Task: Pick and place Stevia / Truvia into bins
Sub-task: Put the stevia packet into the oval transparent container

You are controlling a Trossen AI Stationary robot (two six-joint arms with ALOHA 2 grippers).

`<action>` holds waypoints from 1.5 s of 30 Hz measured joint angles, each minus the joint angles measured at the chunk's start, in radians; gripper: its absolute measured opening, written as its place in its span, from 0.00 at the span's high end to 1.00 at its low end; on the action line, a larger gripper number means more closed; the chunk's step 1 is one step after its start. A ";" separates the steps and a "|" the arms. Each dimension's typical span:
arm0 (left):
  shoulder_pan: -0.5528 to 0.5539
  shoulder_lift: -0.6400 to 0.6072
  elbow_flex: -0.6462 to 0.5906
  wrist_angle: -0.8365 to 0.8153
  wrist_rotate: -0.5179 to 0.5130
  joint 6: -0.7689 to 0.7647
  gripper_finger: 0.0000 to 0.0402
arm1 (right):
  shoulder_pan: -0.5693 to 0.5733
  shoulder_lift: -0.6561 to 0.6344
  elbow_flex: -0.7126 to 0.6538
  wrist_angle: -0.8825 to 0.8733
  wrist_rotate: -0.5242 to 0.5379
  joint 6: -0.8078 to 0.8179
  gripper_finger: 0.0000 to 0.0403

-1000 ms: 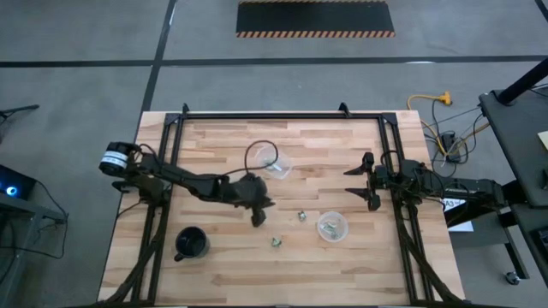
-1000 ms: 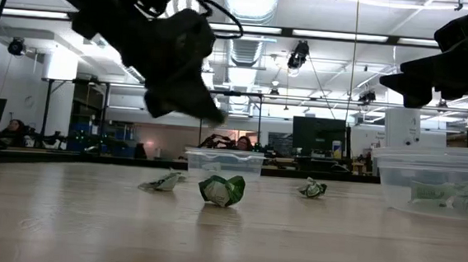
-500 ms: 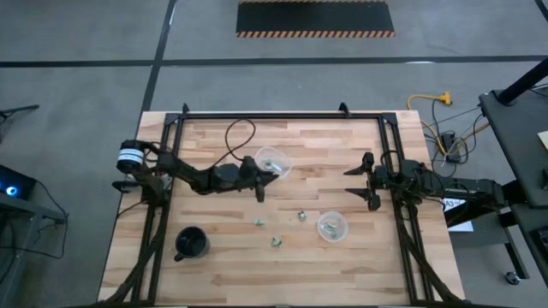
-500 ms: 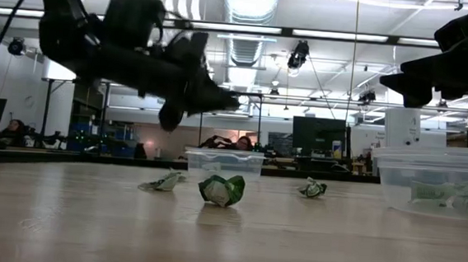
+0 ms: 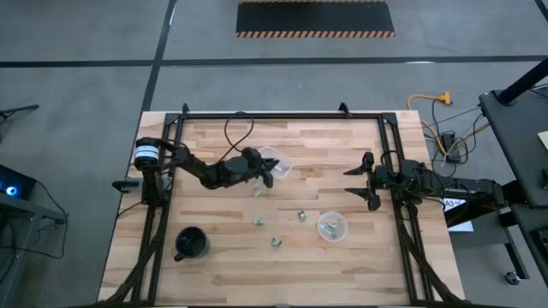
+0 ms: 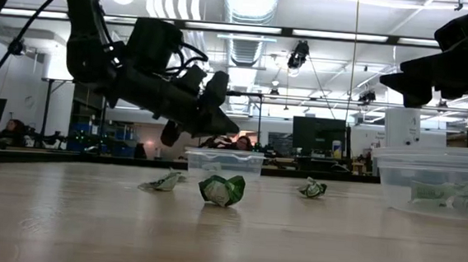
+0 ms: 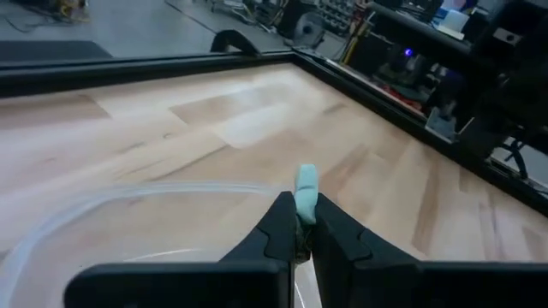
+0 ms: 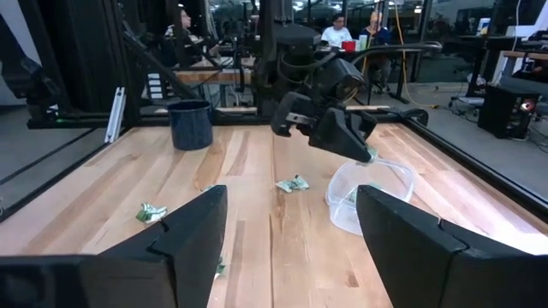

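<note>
I hold the left gripper (image 7: pixel 297 233) pinching a pale green paper packet (image 7: pixel 306 190) above the clear rectangular plastic container (image 5: pixel 276 163), ready to drop it in.

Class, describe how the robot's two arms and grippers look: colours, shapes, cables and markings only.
Both arms are dark and jointed. The left arm has a white band with a black stripe near its base and a looping black cable. The left gripper has tapered black fingers; the right gripper has broad, flat ones.
</note>
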 joint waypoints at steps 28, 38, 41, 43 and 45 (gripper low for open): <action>0.004 -0.024 0.020 0.007 0.023 0.195 0.84 | 0.000 0.000 0.000 0.000 0.000 0.000 0.38; 0.004 -0.025 0.020 0.007 0.023 0.197 0.84 | 0.000 0.000 0.000 0.000 0.000 0.000 0.38; 0.004 -0.025 0.020 0.007 0.024 0.197 0.84 | 0.000 0.000 0.000 0.000 0.000 0.000 0.38; 0.004 -0.025 0.020 0.007 0.025 0.196 0.84 | 0.000 0.000 0.000 0.000 0.000 0.000 0.37; 0.004 -0.025 0.020 0.007 0.025 0.196 0.84 | 0.000 0.000 0.000 0.000 0.000 0.000 0.37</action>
